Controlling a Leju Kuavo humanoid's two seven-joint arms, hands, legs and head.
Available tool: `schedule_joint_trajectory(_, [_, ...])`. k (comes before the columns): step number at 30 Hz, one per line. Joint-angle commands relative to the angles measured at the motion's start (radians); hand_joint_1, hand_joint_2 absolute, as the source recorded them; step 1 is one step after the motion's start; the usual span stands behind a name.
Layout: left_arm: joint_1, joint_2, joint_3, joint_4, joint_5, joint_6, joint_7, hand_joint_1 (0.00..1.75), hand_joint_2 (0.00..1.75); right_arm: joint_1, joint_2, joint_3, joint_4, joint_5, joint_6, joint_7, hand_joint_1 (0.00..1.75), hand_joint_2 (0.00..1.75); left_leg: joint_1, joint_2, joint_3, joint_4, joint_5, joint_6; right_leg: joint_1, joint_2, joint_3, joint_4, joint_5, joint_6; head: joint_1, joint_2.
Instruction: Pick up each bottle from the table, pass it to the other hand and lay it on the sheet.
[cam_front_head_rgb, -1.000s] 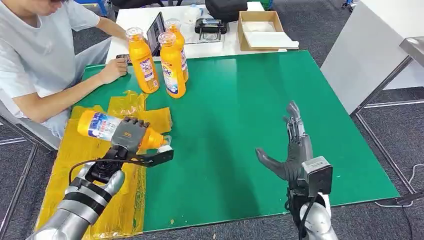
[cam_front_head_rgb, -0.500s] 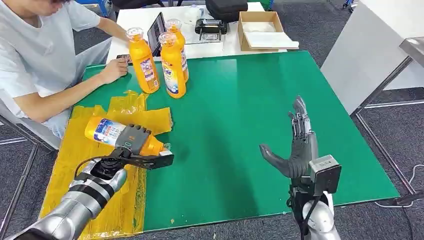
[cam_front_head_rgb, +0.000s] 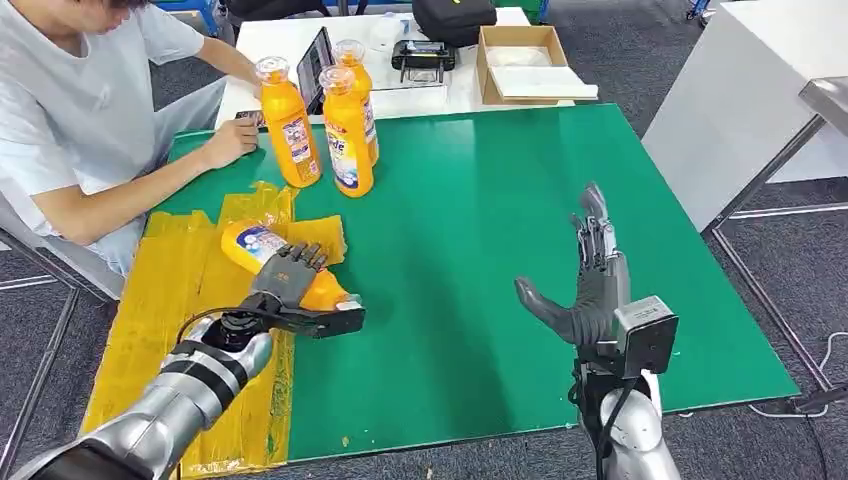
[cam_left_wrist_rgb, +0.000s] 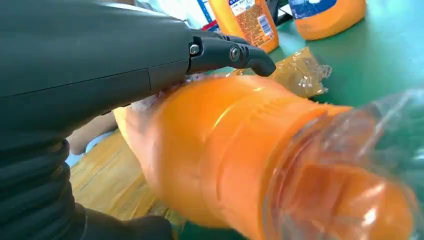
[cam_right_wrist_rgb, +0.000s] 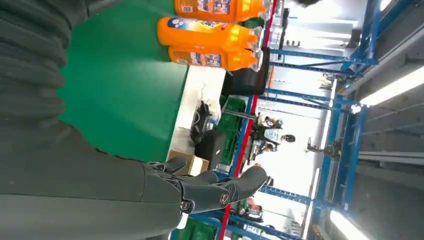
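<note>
My left hand (cam_front_head_rgb: 285, 285) is letting go of an orange bottle (cam_front_head_rgb: 262, 249) that lies on its side over the edge of the yellow sheet (cam_front_head_rgb: 170, 310), its clear cap pointing toward the green mat. In the left wrist view the bottle (cam_left_wrist_rgb: 235, 160) is close up under my fingers (cam_left_wrist_rgb: 235, 52). Three more orange bottles (cam_front_head_rgb: 345, 130) stand upright at the far left of the green table (cam_front_head_rgb: 500, 200). My right hand (cam_front_head_rgb: 590, 285) hovers open over the mat, fingers straight and apart, holding nothing.
A person sits at the far left with a hand (cam_front_head_rgb: 230, 140) resting by the standing bottles. Behind the green mat, a white table carries a cardboard box (cam_front_head_rgb: 525, 60), a tablet and a black device. A metal table leg (cam_front_head_rgb: 770, 160) stands on the right.
My left hand has carried the bottle right and forward, lowering it toward the sheet's edge. The right hand has stayed nearly still.
</note>
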Motion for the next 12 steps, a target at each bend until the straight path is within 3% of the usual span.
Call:
schedule_joint_trajectory(1, [0.037,-0.02,0.063,0.016,0.116,0.101,-0.008,0.0,0.0,-0.014,-0.005,-0.002,0.056,-0.01,-0.007,0.004,0.0,1.75,0.002,0.002,0.004,-0.001,-0.001,-0.003,0.002,0.001,0.004,-0.002,0.0,-0.002,0.0,0.0])
schedule_joint_trajectory(12, [0.193,0.024,0.19,-0.327,0.338,0.203,-0.117,0.0,0.0,0.007,-0.034,0.002,0.056,-0.022,-0.001,0.008,0.0,1.75,0.002,0.003,0.001,0.001,-0.003,-0.003,0.002,0.001,0.001,-0.001,-0.001,-0.002,0.0,0.0])
